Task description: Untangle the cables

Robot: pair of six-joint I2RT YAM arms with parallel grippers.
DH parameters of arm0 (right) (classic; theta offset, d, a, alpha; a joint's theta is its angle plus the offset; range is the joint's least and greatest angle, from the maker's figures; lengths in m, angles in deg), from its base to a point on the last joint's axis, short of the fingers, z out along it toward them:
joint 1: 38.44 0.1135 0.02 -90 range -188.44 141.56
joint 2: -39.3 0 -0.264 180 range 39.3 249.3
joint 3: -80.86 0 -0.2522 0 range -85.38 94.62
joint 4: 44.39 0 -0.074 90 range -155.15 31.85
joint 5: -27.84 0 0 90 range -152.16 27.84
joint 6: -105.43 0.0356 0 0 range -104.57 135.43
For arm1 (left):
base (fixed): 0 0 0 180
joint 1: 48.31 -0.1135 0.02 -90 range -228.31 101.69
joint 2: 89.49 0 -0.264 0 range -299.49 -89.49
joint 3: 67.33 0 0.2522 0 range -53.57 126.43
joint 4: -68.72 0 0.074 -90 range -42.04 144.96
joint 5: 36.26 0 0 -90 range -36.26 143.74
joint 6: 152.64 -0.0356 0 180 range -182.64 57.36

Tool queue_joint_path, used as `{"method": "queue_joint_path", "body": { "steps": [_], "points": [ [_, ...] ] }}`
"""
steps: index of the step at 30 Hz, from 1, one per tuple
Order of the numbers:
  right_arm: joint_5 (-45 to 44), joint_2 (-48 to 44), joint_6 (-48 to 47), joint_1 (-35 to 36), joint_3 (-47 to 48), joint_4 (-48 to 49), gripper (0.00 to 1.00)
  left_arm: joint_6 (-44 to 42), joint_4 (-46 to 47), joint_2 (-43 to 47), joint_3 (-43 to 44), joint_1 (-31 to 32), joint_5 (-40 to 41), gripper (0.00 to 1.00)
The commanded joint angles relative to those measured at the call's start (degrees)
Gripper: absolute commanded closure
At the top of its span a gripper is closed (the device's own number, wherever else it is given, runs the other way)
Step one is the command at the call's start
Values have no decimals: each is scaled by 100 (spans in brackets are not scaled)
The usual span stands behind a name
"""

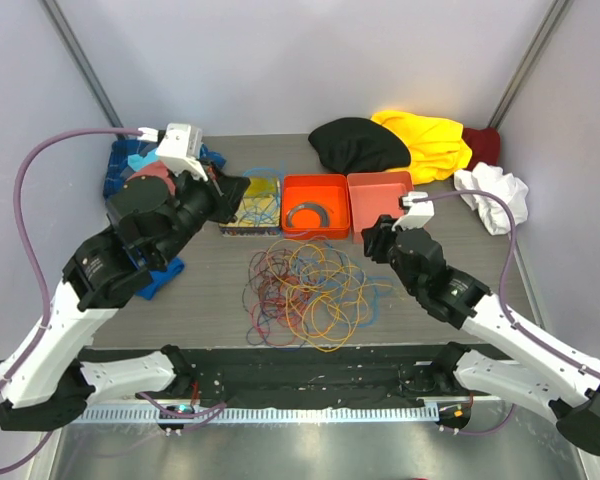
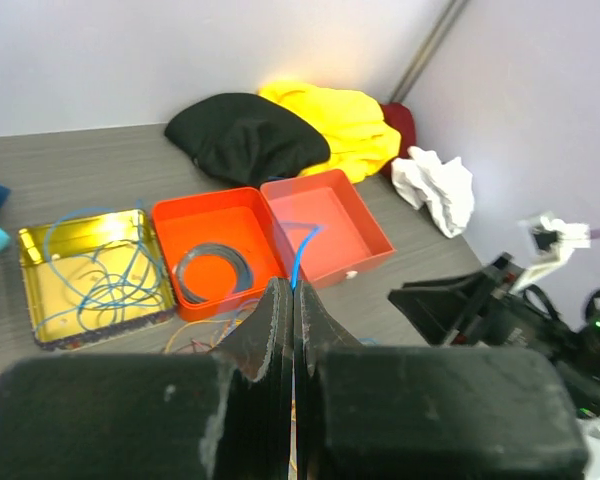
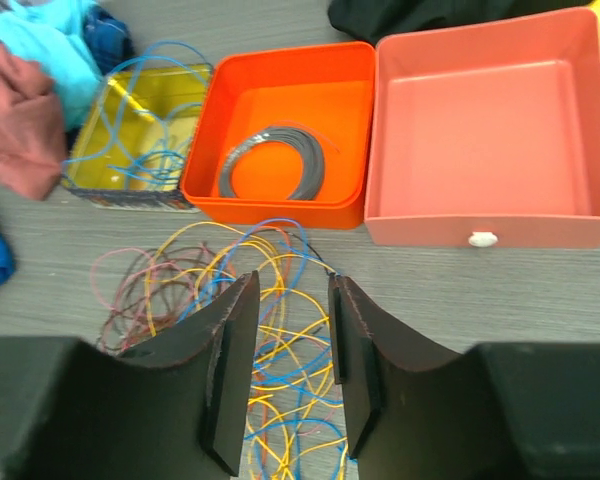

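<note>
The cables (image 1: 305, 290) lie in a loose tangle of yellow, orange, blue, red and dark purple wires on the table's middle front. My left gripper (image 1: 240, 198) is raised over a yellow tin (image 1: 242, 228), and its jaws are shut on a thin blue cable (image 2: 299, 258) that rises from between the fingertips in the left wrist view. My right gripper (image 3: 292, 290) is open and empty well above the table, near the right side of the tangle (image 3: 280, 335). The yellow tin (image 2: 80, 325) holds several loose blue cables.
An orange box (image 1: 290, 228) with a grey coiled strip (image 1: 308, 213) and an empty salmon box (image 1: 380, 180) stand behind the tangle. Black (image 1: 358, 145), yellow (image 1: 430, 140), dark red (image 1: 483, 145) and white (image 1: 495, 195) cloths lie at the back right. Blue cloths (image 1: 125, 165) lie at the back left.
</note>
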Motion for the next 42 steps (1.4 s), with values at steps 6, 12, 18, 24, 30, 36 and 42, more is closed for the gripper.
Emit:
{"method": "queue_joint_path", "body": {
  "steps": [6,12,18,24,30,36,42],
  "points": [
    [500,-547,30,-8,368,-142,53,-400,-196,-908,477,-408,619,100],
    [623,-987,47,-17,342,-327,52,4,-258,-1523,767,-1366,-4,100],
    [606,-1172,-49,-17,316,-565,52,93,-100,-1981,838,-1859,-93,100],
    [588,-1286,-146,-8,254,-592,52,145,163,-2517,847,-2254,-260,100],
    [667,-1260,-163,-8,210,-592,52,189,454,-2948,882,-2571,-348,100],
    [649,-1225,-190,-8,131,-530,52,198,603,-3396,1005,-2800,-392,100],
    [641,-1190,-207,-8,79,-513,52,260,717,-3809,926,-3020,-497,100]
  ]
}}
